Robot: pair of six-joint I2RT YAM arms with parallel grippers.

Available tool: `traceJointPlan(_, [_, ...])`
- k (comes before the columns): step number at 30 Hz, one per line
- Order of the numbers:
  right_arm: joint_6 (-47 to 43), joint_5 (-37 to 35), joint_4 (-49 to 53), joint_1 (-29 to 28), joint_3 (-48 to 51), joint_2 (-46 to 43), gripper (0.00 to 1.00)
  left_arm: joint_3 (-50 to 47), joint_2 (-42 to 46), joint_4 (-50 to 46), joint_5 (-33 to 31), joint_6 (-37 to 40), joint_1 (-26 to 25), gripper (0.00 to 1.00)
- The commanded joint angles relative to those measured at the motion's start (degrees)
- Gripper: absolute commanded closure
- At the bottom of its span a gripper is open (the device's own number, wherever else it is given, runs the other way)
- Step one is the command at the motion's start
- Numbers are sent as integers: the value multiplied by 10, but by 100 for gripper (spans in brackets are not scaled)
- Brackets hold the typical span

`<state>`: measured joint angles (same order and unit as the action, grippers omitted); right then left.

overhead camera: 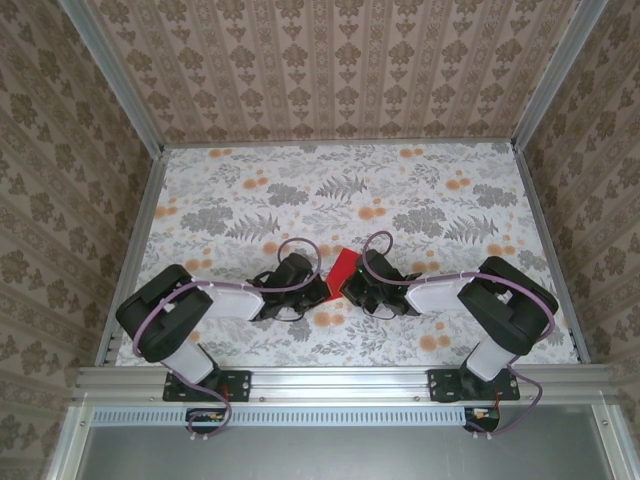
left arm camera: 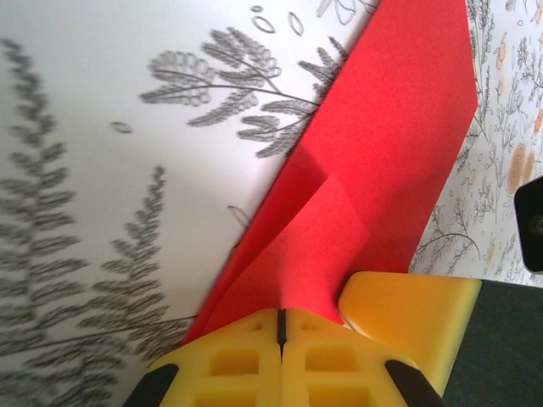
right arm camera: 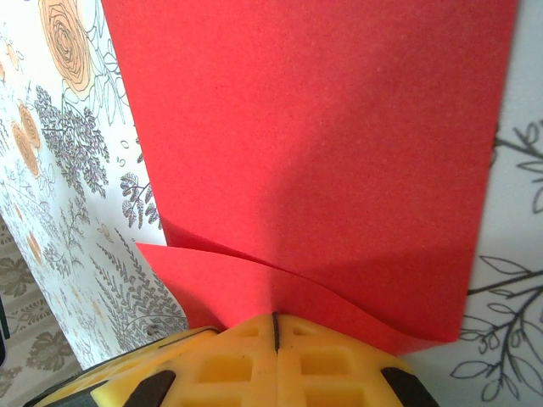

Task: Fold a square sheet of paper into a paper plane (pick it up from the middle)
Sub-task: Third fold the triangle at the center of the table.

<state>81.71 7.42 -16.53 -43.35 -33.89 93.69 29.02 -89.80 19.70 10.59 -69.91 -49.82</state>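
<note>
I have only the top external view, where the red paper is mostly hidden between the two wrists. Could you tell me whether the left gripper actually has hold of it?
Observer: No. In the left wrist view the left gripper is shut and pressing on the red paper, and its yellow fingers meet with no gap.
Operator: Thank you. And the right one?
Observer: The right gripper is shut on the paper, pinching its near edge.
Operator: Is the sheet a single flat layer?
Observer: No. Close to the left gripper, creased flaps overlap one another.
</note>
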Motion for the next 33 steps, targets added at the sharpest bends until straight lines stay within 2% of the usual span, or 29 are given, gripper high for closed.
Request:
traceJointPlan(1, [25, -36, 96, 2, 24, 12, 96, -43, 18, -92, -39, -14, 9, 100])
traceJointPlan(9, [21, -44, 112, 6, 27, 11, 96, -81, 90, -132, -55, -16, 16, 100])
traceJointPlan(15, [11, -41, 114, 7, 21, 11, 96, -33, 153, -159, -26, 49, 22, 100])
traceJointPlan(19, [9, -39, 114, 6, 21, 11, 96, -19, 177, -155, -14, 59, 22, 100])
traceJointPlan(28, [10, -39, 110, 6, 20, 14, 96, -18, 80, -14, 36, -13, 12, 100])
traceJointPlan(33, [9, -38, 106, 6, 20, 15, 96, -22, 26, 65, 36, -62, 3, 100])
